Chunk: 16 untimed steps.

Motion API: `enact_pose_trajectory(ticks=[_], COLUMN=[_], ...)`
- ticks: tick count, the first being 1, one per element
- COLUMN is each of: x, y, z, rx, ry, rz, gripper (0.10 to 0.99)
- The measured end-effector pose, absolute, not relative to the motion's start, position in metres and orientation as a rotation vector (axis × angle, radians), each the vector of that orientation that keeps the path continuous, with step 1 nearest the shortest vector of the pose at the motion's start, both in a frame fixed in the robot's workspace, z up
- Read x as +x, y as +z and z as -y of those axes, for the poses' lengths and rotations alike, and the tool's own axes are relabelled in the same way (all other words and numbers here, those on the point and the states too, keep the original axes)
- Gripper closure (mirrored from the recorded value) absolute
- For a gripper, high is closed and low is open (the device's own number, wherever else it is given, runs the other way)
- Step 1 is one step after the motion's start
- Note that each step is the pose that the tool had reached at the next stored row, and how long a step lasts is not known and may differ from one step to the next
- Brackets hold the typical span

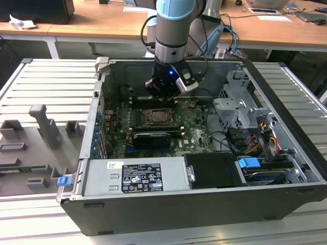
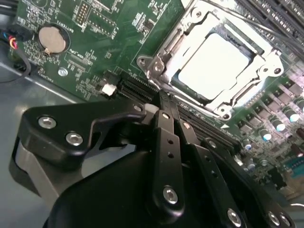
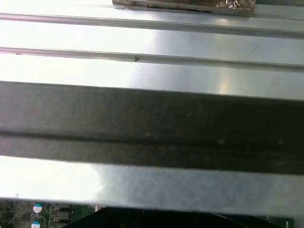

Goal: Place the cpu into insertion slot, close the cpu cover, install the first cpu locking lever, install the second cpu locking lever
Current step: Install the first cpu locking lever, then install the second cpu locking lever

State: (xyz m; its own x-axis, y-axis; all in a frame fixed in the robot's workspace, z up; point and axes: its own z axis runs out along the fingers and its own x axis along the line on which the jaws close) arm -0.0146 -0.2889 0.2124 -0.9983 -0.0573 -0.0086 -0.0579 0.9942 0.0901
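Hovering clenched and empty, my black claw (image 2: pixel 164 102) has its thin metal fingers (image 2: pixel 167 137) pressed together just beside the socket; beyond its tip the pale, smooth square cpu (image 2: pixel 213 64) lies seated inside the silvery cpu cover (image 2: pixel 164 52) frame on the green motherboard (image 2: pixel 99 38).

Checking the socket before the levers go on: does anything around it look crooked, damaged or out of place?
Nothing stands out. The pale square metal-topped cpu lies flat and square inside the silvery metal frame cover, which is down over it on the green motherboard. The black claw sits shut beside the socket, holding nothing.
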Motion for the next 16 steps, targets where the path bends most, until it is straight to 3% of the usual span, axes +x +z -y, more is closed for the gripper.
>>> enact_pose_trajectory(ticks=[16], x=[-0.015], y=[0.212], z=[0.301], rx=[-0.090], ry=[0.142], rz=[-3.131], gripper=[0.980])
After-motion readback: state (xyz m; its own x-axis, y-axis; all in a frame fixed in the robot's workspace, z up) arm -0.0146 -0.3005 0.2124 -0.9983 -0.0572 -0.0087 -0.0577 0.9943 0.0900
